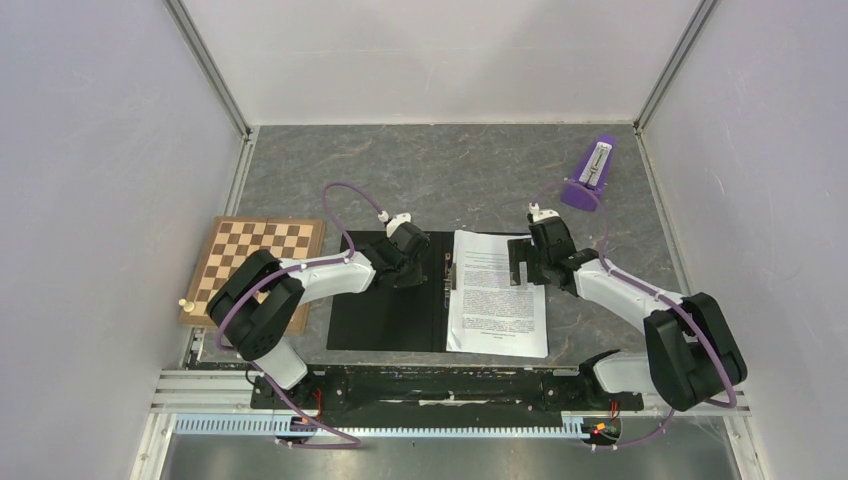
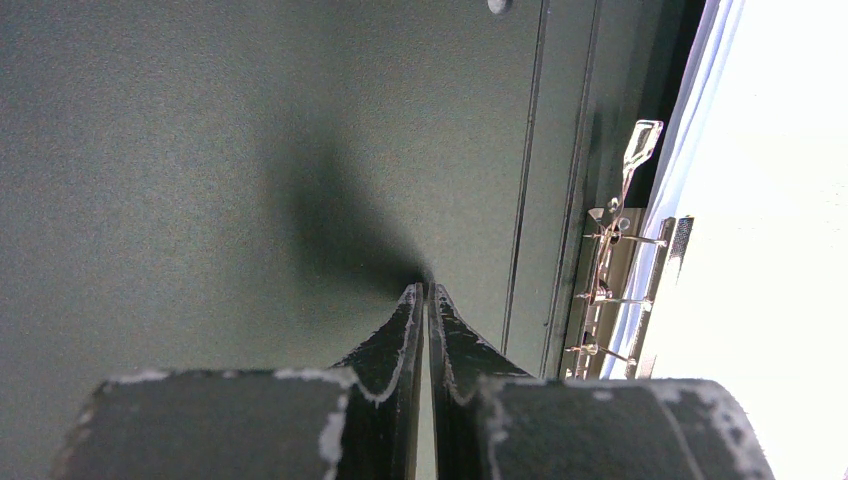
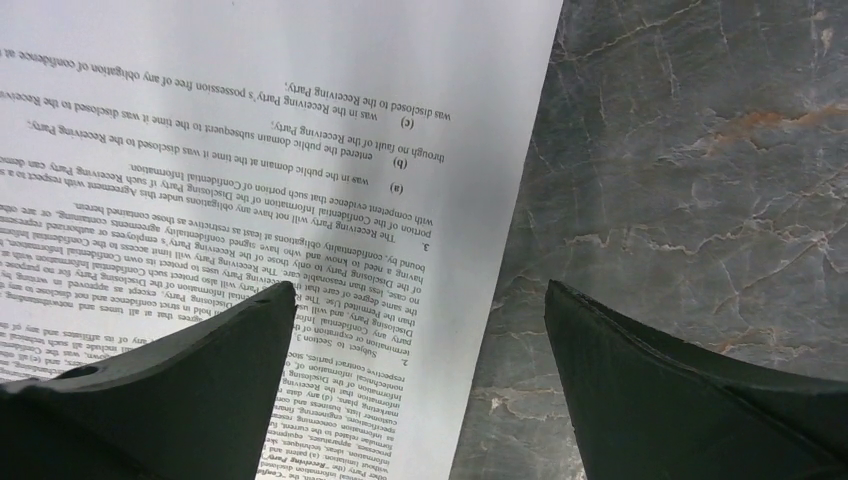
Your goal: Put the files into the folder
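Observation:
The folder (image 1: 380, 310) lies open on the table with its black inside up and its metal spine clip (image 2: 608, 270) showing. The files (image 1: 498, 295), white printed sheets, lie flat just right of the clip. My left gripper (image 1: 407, 262) is shut, and its tips (image 2: 427, 290) rest on the black left cover (image 2: 250, 150) with nothing between them. My right gripper (image 1: 531, 266) hovers open over the files' right edge. In the right wrist view one finger (image 3: 190, 370) is over the files (image 3: 300, 150) and the other (image 3: 690, 380) over bare table, with the gripper (image 3: 420, 292) holding nothing.
A checkered chessboard (image 1: 255, 262) lies at the left, with a small white pawn (image 1: 184, 303) at its near corner. A purple upright object (image 1: 592, 175) stands at the back right. White walls enclose the grey marbled table (image 1: 450, 170).

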